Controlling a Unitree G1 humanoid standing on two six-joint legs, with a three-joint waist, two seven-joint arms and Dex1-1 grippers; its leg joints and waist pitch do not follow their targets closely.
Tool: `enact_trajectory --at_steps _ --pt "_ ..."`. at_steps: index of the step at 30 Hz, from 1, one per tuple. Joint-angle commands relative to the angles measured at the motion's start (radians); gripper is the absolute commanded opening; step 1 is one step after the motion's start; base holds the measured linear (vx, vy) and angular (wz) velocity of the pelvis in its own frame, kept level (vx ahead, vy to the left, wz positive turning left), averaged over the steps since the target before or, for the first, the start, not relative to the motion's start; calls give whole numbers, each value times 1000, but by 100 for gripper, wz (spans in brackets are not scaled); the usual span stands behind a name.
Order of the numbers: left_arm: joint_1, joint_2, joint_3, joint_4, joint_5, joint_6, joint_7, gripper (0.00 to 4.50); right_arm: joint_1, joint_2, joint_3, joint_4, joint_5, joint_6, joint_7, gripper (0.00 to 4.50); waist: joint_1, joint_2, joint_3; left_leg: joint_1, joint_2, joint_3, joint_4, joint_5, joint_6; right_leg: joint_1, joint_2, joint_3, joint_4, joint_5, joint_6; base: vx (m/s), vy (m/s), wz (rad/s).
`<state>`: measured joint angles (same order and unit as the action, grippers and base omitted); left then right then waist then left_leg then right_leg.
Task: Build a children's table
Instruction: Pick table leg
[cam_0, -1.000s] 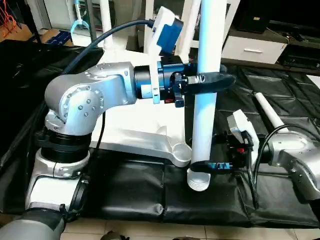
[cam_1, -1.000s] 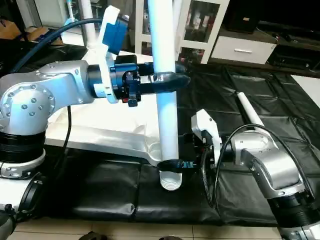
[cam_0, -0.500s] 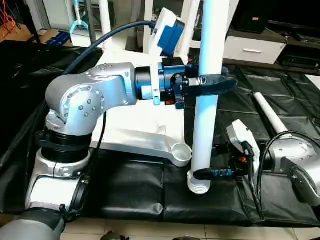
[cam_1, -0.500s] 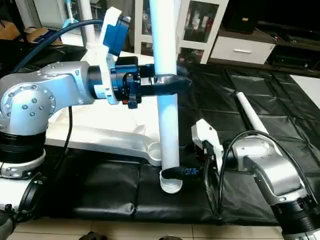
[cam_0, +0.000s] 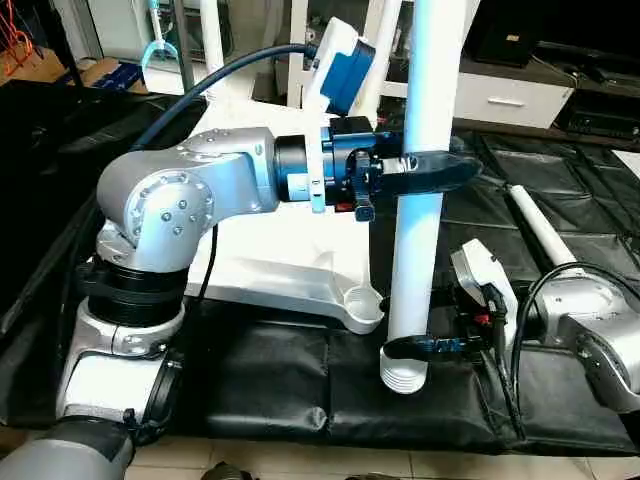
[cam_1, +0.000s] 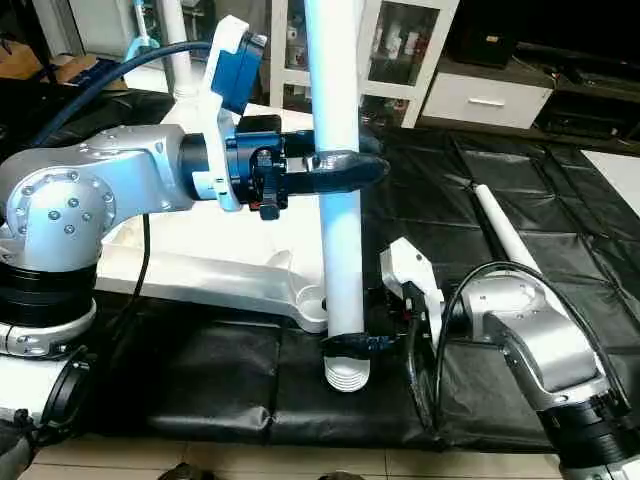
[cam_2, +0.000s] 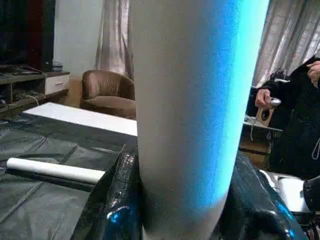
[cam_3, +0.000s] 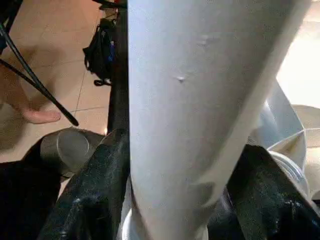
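The white tube leg (cam_0: 425, 180) stands nearly upright just beside the near right corner socket (cam_0: 362, 303) of the upturned tabletop (cam_0: 270, 260), its ribbed threaded end (cam_0: 404, 377) hanging a little past the socket, toward the near right, over the black-covered worktop (cam_0: 270, 385). The left gripper (cam_0: 428, 172) is clamped around the leg partway up; the right gripper (cam_0: 425, 347) clasps it low down, just above the ribs. Both wrist views show black fingers (cam_2: 112, 200) pressed on either side of the tube.

The step in hand looks like seating this leg in the socket. To do it well, the ribbed end should first come across to the left and far, until it sits squarely over the socket's round mouth. The low gripper is best placed to steer the tip; the upper one should keep the tube plumb so the ribs enter straight, not cocked. The lower fingers sit close to the ribs, so they may need to slide up or let go before the end can go fully in.

A second leg (cam_0: 540, 228) lies on the worktop at the far right, well apart.
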<state>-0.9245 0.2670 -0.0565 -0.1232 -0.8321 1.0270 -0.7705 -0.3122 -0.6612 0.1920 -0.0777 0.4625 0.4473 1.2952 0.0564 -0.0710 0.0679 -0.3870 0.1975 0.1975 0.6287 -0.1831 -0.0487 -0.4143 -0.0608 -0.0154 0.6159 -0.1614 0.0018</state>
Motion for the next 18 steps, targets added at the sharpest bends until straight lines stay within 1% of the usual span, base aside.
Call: enact_trajectory --at_steps 1,3,5,6,8,11,13,14,15,16,17,18 --pt "-31 -5 -4 -15 -17 10 -2 161 0 -7 -6 -7 7 10 10 247 -1 5 -75 24 28 -16 -71 -201 -2 43 -53 22 -71 -292 -192 0 0 0" --pt "-33 -6 -3 -14 -17 10 -2 161 0 -8 -7 -6 12 15 11 235 -1 5 -75 24 29 -16 -71 -199 -3 44 -52 21 -70 -287 -193 0 0 0" --pt "-34 -8 -1 -12 -18 11 -1 161 -1 -8 -6 -5 15 21 14 210 -1 4 -75 24 28 -16 -71 -201 -3 44 -53 21 -71 -288 -193 0 0 0" --pt "-34 -8 -1 -12 -17 11 -1 161 -2 -9 -5 -4 15 21 15 210 -1 4 -75 24 28 -16 -71 -201 -2 44 -52 21 -71 -289 -193 0 0 0" --pt "-37 -8 2 -10 -17 11 -1 161 -3 -9 -4 -2 16 23 17 192 -1 3 -75 23 28 -16 -71 -201 -3 45 -53 21 -71 -291 -192 0 0 0" --pt "-39 -8 4 -7 -17 11 -1 161 -6 -5 -6 1 17 24 15 187 -1 5 -75 24 28 -16 -71 -201 -4 44 -53 21 -71 -289 -192 0 0 0" --pt "-44 -9 3 5 5 11 27 161 -7 -2 -10 3 20 25 12 185 -1 5 -75 24 28 -16 -70 -203 -5 44 -52 21 -71 -291 -191 0 0 0" --pt "-46 -11 5 10 5 15 32 196 -8 -1 -10 3 20 25 11 185 0 4 -76 24 28 -16 -70 -199 -4 45 -53 21 -70 -285 -193 0 0 0" --pt "-48 -13 9 19 3 23 39 217 -8 1 -13 4 22 26 9 185 0 5 -76 24 28 -17 -71 -197 -3 45 -53 21 -70 -282 -194 0 0 0" --pt "-52 -17 22 40 -7 44 52 231 -9 6 -22 4 29 30 2 185 -1 6 -75 24 27 -15 -70 -201 -3 44 -51 21 -71 -283 -195 0 0 0" --pt "-53 -18 27 50 -9 49 53 231 -11 9 -28 6 31 30 -5 185 0 8 -76 25 26 -16 -69 -203 -4 44 -51 21 -71 -287 -196 0 0 0" --pt "-53 -16 28 54 -9 48 50 240 -12 11 -32 9 32 31 -9 185 -1 6 -75 23 25 -16 -70 -205 -3 44 -51 20 -72 -289 -195 0 0 0"
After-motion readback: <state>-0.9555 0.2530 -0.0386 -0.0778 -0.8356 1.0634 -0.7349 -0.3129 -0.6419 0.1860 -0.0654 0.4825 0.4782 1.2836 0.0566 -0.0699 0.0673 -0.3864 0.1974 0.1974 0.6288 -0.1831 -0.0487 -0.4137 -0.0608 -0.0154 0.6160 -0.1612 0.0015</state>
